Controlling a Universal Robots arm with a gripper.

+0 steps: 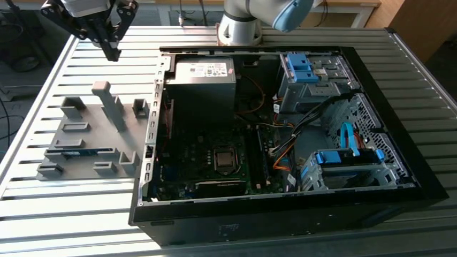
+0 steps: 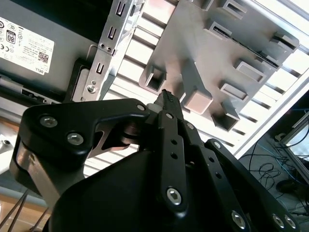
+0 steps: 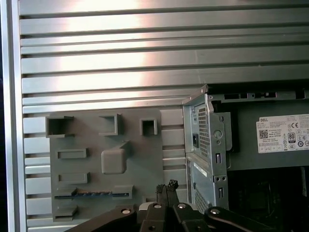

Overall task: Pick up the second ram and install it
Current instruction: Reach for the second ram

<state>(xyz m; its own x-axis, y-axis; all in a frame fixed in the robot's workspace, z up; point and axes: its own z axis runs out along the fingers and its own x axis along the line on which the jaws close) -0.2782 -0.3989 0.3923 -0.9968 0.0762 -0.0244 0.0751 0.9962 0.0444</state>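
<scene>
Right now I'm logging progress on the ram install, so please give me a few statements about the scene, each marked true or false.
1. The second ram sits in a slot of the grey holder tray. True.
2. The pincer grips the second ram. False: it is shut on nothing and apart from the ram.
3. The computer case lies open, with its board showing. True.
4. The pincer is down inside the case. False: it hangs outside the case, above the slatted table, on the exterior view's left.
</scene>
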